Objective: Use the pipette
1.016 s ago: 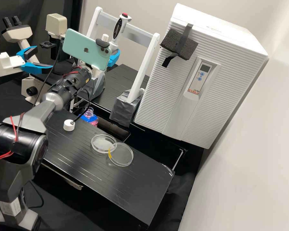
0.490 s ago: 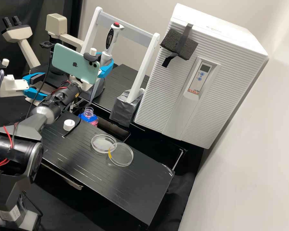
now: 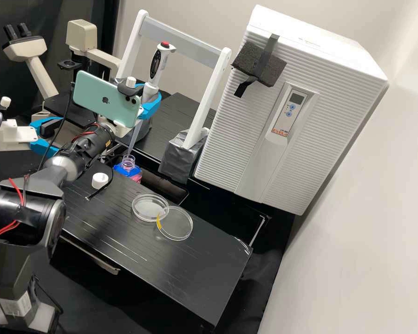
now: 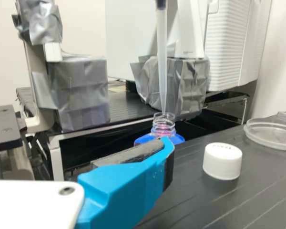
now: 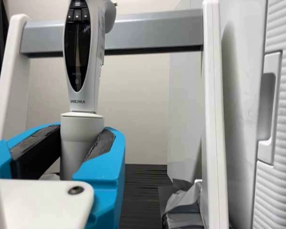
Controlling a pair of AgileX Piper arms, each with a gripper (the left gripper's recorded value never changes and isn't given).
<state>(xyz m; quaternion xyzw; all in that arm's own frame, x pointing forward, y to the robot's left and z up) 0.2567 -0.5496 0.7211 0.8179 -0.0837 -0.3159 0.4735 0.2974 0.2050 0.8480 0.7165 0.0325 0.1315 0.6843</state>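
Pipette (image 3: 154, 69) first, from the high view: your right gripper (image 3: 146, 99) is clamped round its lower barrel, so it hangs close to upright with a slight lean, red button on top and the long clear tip pointing down. That tip ends directly over the open bottle (image 3: 129, 168) of pink liquid, which stands at the bench's (image 3: 195, 273) back edge near the left corner. The white cap (image 3: 98, 180) lies on the bench just beside the bottle, and two petri dishes (image 3: 148, 207) touch each other mid-bench. Your left gripper (image 3: 48, 135) hangs off the left edge, fingers apart and holding nothing, well away from the pipette.

From the left wrist view, the tip (image 4: 161, 57) runs straight down the line of the bottle's (image 4: 163, 130) neck and its end sits at the mouth. You cannot tell from here whether it has passed the rim. The cap (image 4: 222, 160) is near the bottle, toward a petri dish (image 4: 274, 132).

From the right wrist view, the blue fingers (image 5: 102, 167) press on either side of the white barrel (image 5: 82, 138), with the dark display above them.

By my judgement the next move is a straight descent along the pipette's own axis. The lean matters, because the neck is narrow.
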